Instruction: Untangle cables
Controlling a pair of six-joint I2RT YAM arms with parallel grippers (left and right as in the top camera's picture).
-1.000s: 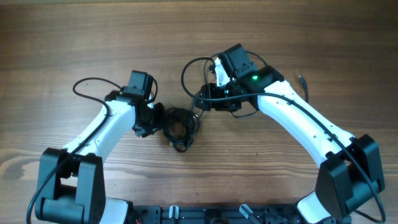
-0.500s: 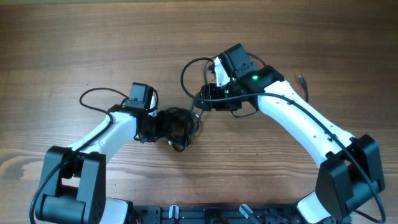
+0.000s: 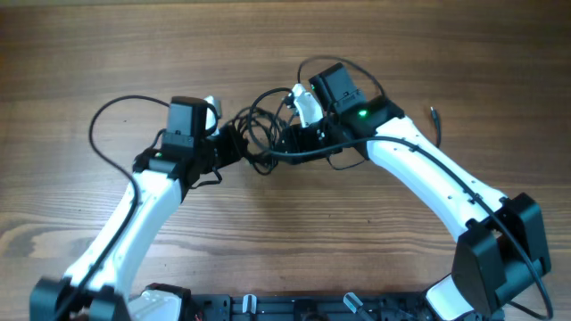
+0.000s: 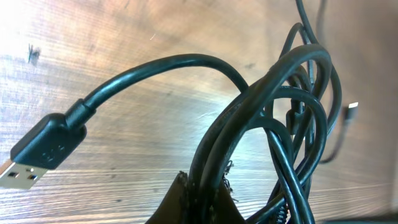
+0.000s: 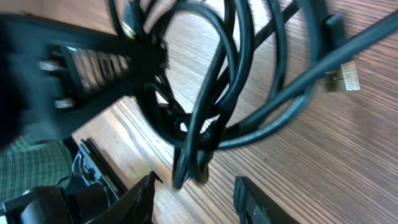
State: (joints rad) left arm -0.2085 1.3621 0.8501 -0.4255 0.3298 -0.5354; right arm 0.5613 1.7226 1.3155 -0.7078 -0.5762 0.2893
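Observation:
The cables (image 3: 257,127) are a bunch of thin black cords hanging between the two grippers at mid-table. My left gripper (image 3: 234,143) is shut on several strands of the bunch; in the left wrist view its fingertips (image 4: 181,200) pinch the cords (image 4: 273,106) at the bottom edge. One cord ends in a flat USB plug (image 4: 42,149) sticking out to the left. My right gripper (image 3: 287,135) stands open just right of the tangle. In the right wrist view the loops (image 5: 211,93) hang just ahead of its gap (image 5: 196,196), untouched by either finger. A small metal plug (image 5: 342,76) shows at upper right.
The bare wooden table (image 3: 285,45) lies all round. A thicker arm cable loops out left of the left arm (image 3: 98,129), and a short cable end (image 3: 434,116) sticks out right of the right arm. The arms' base (image 3: 294,308) runs along the near edge.
My left gripper reached the tangle, shut on it and carried it up and toward the far side. The right gripper stayed nearly in place, its jaws a little narrower.

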